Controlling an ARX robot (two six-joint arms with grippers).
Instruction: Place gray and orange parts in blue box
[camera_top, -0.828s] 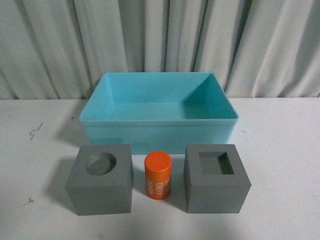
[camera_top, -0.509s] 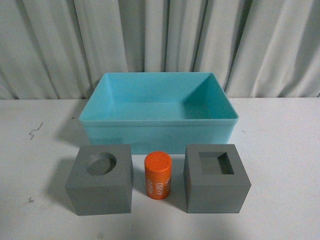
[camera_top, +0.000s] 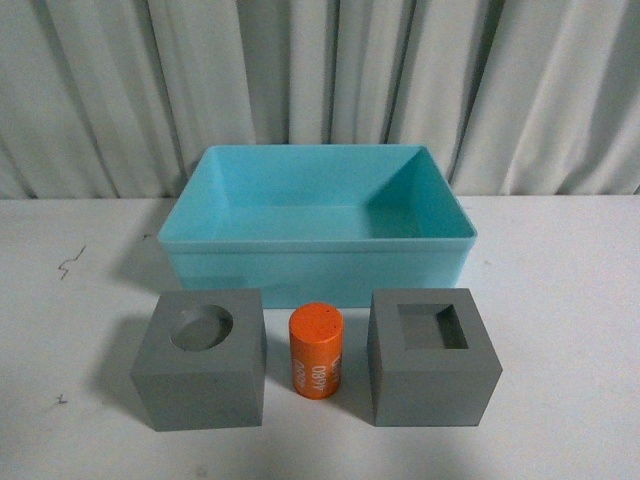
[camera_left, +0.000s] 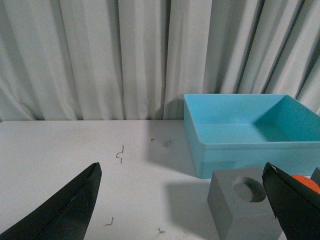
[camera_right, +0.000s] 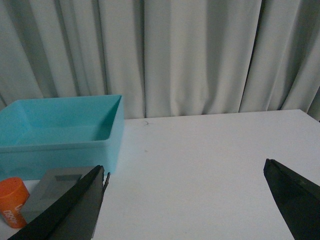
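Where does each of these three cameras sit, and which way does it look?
Front view: robot's body, facing blue box and orange cylinder; no arm shows.
Left wrist view: left wrist, looking past open left fingers at round-recess cube.
Right wrist view: right wrist, past open right fingers at square-recess cube.
All share the box and cylinder.

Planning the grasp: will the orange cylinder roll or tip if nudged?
Orange cylinder stands upright on its flat end, so likely stable; taller than wide, a high push may tip it, then it would probably roll.
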